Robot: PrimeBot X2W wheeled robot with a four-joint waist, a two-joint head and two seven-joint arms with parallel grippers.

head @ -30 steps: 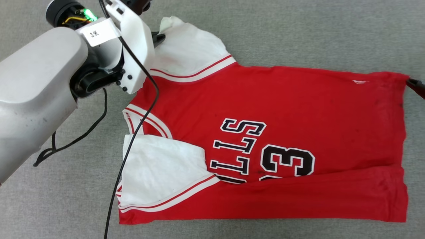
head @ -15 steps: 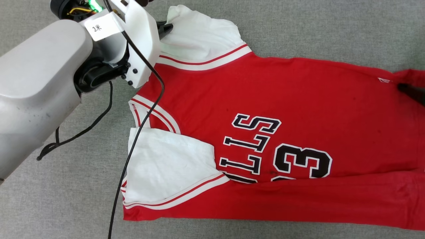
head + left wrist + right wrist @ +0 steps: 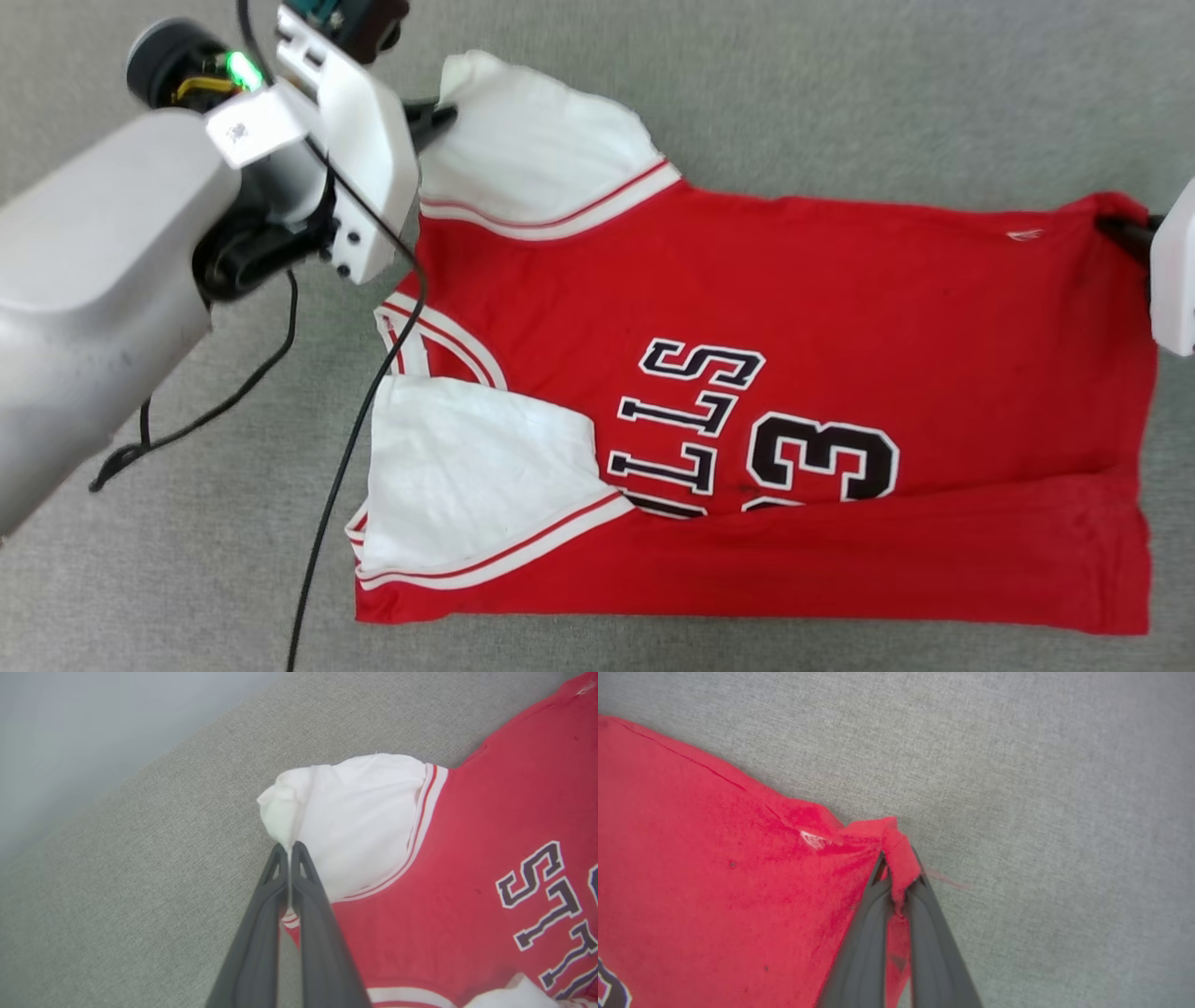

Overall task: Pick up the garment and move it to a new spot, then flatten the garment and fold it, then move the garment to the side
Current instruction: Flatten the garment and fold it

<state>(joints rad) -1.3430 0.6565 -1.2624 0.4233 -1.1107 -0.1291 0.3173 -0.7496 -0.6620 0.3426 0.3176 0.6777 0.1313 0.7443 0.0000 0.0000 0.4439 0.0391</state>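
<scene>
The pale forearm [image 3: 93, 280] is reaching up from the lower left of the head view, the left gripper [image 3: 289, 848] pinching the tip of the shirt's [image 3: 794, 308] far white sleeve [image 3: 355, 812] between closed fingers. The right gripper [image 3: 899, 858] is clamping the far hem corner (a bunched red nub). The shirt is lying spread on the grey surface [image 3: 840, 93], print up, its near edge folded over.

**Right gripper [image 3: 897, 877] closed on hem corner**

One second ago the right gripper stood open at the edge of the garment [image 3: 840, 280]. Its jaws have since shut on the hem corner [image 3: 896, 847], now bunched between them. Its white housing [image 3: 1173, 280] has entered the head view.
</scene>
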